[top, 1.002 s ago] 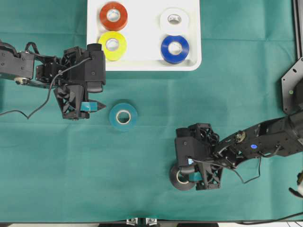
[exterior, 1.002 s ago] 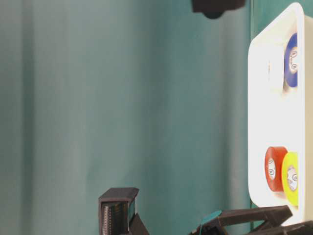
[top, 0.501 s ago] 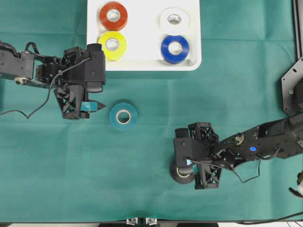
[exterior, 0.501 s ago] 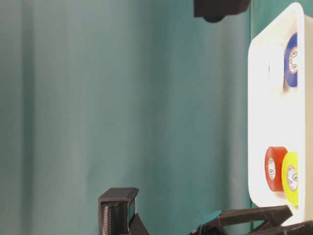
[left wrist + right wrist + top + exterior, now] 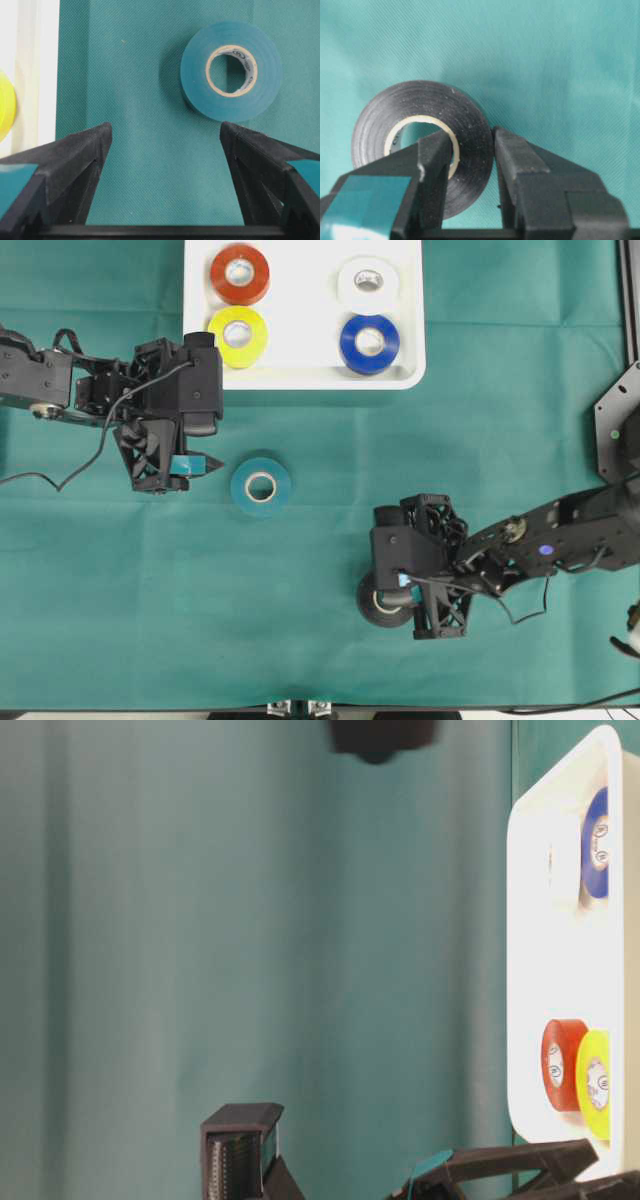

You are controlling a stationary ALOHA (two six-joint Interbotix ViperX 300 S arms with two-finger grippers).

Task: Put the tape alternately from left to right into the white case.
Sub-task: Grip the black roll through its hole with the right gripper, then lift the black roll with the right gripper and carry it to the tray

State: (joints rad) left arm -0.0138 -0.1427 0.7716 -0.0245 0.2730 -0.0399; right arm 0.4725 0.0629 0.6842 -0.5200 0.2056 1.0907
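The white case at the top holds red-orange, yellow, white and blue tape rolls. A teal-green roll lies flat on the cloth, just right of my open left gripper. In the left wrist view that roll sits ahead of the gripper, toward the right finger and not between the tips. My right gripper is shut on the black roll, one finger inside the core and the other on the outer wall. The black roll shows at the lower middle.
Green cloth covers the table. A black bracket stands at the right edge. The case rim and the yellow roll lie to the left of the left gripper. The table-level view shows the case on the right.
My right gripper has closed on the black roll and shifted slightly with it. Its dark shape slid left in the table-level view. The left arm has not moved.
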